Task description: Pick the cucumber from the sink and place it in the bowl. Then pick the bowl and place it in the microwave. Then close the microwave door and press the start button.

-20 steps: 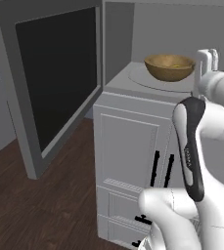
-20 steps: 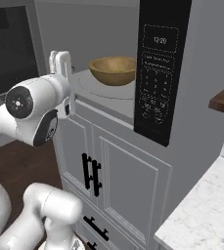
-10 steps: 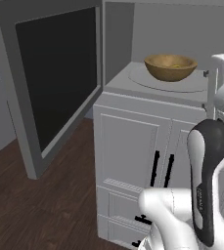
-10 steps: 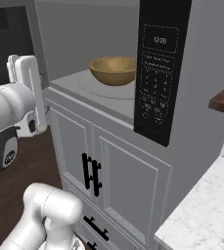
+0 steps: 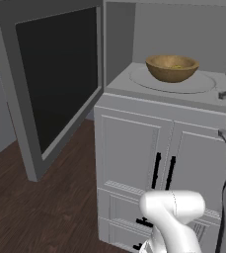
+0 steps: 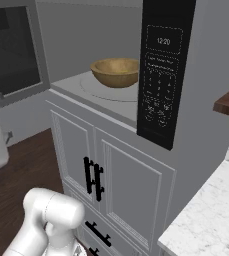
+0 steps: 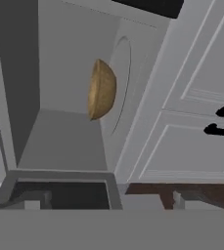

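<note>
Microwave (image 5: 134, 29) cavity stands open with the bowl (image 5: 172, 67) already on the round turntable plate (image 5: 203, 85), about at its middle in the left base view. A fleck of yellow-green shows over the bowl rim there, likely the cucumber, too small to confirm. So the placing steps look done; step in hand is judged to be closing the microwave door (image 5: 55, 79), then pressing start on the dark control panel (image 6: 163, 70).

Door is swung fully out to the left, its dark window facing the robot, its free edge well apart from the cavity. Next move probably needs the arm to get behind that free edge and sweep it right. Open floor (image 5: 45, 207) lies left of the cabinet doors (image 5: 154, 163), giving room.

Gripper fingers spread wide, holding nothing.
</note>
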